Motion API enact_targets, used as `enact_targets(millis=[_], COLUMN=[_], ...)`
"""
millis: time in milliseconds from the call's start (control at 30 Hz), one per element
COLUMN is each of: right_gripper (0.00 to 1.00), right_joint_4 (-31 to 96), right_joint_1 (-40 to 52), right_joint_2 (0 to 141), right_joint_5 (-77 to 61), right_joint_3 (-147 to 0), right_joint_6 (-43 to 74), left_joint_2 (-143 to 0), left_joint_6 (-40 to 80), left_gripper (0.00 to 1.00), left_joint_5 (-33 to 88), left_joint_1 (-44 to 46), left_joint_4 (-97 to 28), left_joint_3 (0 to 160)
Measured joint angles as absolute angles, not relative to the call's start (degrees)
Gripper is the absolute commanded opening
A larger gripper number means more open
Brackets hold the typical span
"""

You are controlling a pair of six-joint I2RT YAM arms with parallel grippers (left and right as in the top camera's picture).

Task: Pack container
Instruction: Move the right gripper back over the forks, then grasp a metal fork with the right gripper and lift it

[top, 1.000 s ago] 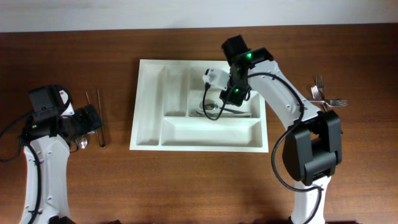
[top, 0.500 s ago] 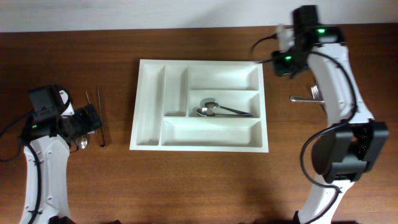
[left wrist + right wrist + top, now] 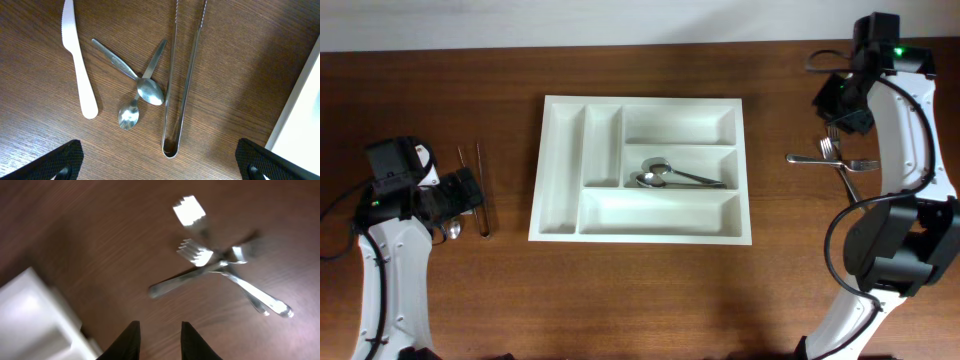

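At the far left, the left gripper (image 3: 460, 193) hovered over loose cutlery on the wooden table (image 3: 640, 290). Its fingers (image 3: 60, 160) were spread wide with nothing between them. Below it lay a shiny metal knife (image 3: 77, 65), two small crossed spoons (image 3: 150, 91) and metal tongs (image 3: 182, 80). The container (image 3: 560, 170) sat flat at the table's centre, with a pair of spoons (image 3: 670, 177) in its middle long compartment. At the right, the right gripper (image 3: 157, 340) hung above crossed forks (image 3: 215, 262), its fingers slightly apart and empty.
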State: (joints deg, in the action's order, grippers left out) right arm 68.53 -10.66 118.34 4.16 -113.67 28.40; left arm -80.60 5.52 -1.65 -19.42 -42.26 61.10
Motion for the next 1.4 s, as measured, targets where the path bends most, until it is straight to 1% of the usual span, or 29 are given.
enact_targets(millis=[133, 267, 400, 567, 600, 700, 767, 833, 933, 1000, 1067, 1133, 1167, 1267, 1400], right_gripper=[0.28, 0.25, 0.25, 0.23, 0.23, 0.29, 0.29, 0.22, 0.20, 0.21, 0.25, 0.36, 0.39, 0.39, 0.37], right_joint_4=[67.90, 66.61, 64.93, 61.04, 60.16, 59.51, 59.57, 59.53, 58.65, 58.24, 58.02, 58.04, 57.98, 57.80, 57.87], right_joint_1=[-11.49, -12.47, -13.63, -14.48, -14.59, -14.87, -15.05, -15.05, -15.03, -15.14, -15.22, -15.22, -15.22, -15.25, -15.25], right_joint_2=[118.87, 121.99, 125.99, 129.84, 129.71, 129.71, 129.71, 129.71, 129.71, 129.71, 129.71, 129.71, 129.71, 129.71, 129.71], right_joint_5=[8.16, 9.21, 9.23, 8.54, 8.05, 7.53, 7.42, 7.35, 6.33, 4.95, 3.53, 2.63, 2.28, 1.76, 1.02], right_joint_3=[-111.81, -108.31, -103.79, -99.57, -99.46, -99.29, -99.29, -99.29, -99.26, -99.53, -99.81, -100.14, -100.36, -100.84, -100.92], right_joint_6=[36.45, 42.33, 46.74, 49.87, 50.22, 51.07, 51.18, 51.20, 50.89, 49.82, 48.51, 47.55, 47.46, 47.66, 49.04], left_joint_2=[-80.60, -80.60, -80.60, -80.60, -80.60, -80.60, -80.60, -80.60, -80.60, -80.60, -80.60, -80.60, -80.60, -80.60, -80.60], left_joint_6=[5.52, 5.52, 5.52, 5.52, 5.52, 5.52, 5.52, 5.52, 5.52, 5.52, 5.52, 5.52, 5.52, 5.52, 5.52], left_gripper=[0.99, 0.99, 0.99, 0.99, 0.99, 0.99, 0.99, 0.99, 0.99, 0.99, 0.99, 0.99, 0.99, 0.99, 0.99], left_joint_5=[-1.65, -1.65, -1.65, -1.65, -1.65, -1.45, -1.45, -1.45, -1.45, -1.45, -1.45, -1.45, -1.45, -1.45, -1.45], left_joint_1=[-19.42, -19.42, -19.42, -19.42, -19.42, -19.44, -19.42, -19.42, -19.42, -19.42, -19.42, -19.42, -19.42, -19.42, -19.42], left_joint_4=[-42.24, -42.26, -42.24, -42.26, -42.22, -42.26, -42.26, -42.26, -42.26, -42.26, -42.26, -42.24, -42.26, -42.26, -42.26], left_joint_3=[61.10, 61.10, 61.10, 61.10, 61.12, 61.21, 61.21, 61.21, 61.23, 61.25, 61.25, 61.25, 61.25, 61.25, 61.25])
